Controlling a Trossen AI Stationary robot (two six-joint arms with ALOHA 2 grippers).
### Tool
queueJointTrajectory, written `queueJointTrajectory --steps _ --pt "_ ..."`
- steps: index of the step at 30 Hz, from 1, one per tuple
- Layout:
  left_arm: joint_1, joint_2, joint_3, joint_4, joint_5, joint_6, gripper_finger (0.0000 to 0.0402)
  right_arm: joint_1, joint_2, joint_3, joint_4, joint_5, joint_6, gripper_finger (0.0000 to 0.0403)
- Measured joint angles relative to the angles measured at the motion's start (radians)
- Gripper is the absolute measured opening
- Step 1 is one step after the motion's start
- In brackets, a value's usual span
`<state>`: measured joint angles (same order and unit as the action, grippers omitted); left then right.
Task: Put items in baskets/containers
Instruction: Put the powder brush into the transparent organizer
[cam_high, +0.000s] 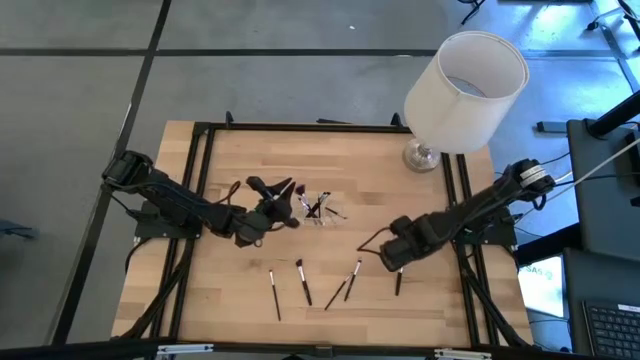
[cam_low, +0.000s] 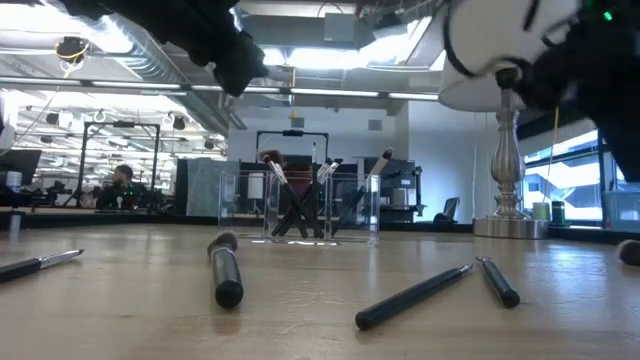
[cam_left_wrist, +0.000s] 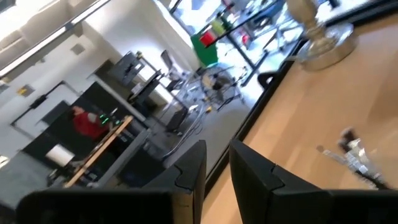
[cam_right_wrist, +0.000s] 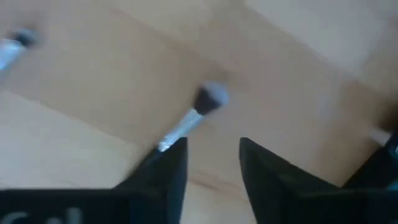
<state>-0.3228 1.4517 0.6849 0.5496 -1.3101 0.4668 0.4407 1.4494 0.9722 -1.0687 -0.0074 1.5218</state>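
Here the right gripper sits low over the bench toward its right side, fingers parted with bare wood showing in the gap. In the right wrist view a brush with a silver ferrule and dark tip lies on the bench just ahead of one finger, handle end running under or beside that finger, not between the two; cannot tell if it touches. From above, a short dark brush lies just beside this gripper on the near side

Left gripper hangs above the bench mid-left, next to the clear cup; its fingers stand a narrow gap apart, nothing seen between them. The cup stands upright near bench centre and already holds several brushes leaning crossed inside

Four loose brushes lie flat in a rough row along the near part of the bench, well apart from the cup, between the two arms. Low view shows them as dark handles lying on the wood. White-shaded lamp stands at the far right corner
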Motion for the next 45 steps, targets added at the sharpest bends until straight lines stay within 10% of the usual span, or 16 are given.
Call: queueJointTrajectory --steps 13,25,31,45 --pt "0.019 0.000 0.000 0.023 0.029 0.052 0.0066 -0.027 -0.004 -0.305 0.475 -0.031 0.087 0.0245" --pt "0.032 0.000 0.000 0.030 0.052 0.078 0.0066 -0.036 -0.001 -0.307 0.423 0.020 0.018 0.0020" --pt "0.046 0.000 0.000 0.030 0.074 0.071 0.0066 -0.038 -0.015 -0.202 0.431 0.122 -0.058 0.0032" --pt "0.059 0.000 0.000 0.030 0.074 0.087 0.0066 -0.041 -0.056 0.102 0.536 1.019 -0.608 0.0011"
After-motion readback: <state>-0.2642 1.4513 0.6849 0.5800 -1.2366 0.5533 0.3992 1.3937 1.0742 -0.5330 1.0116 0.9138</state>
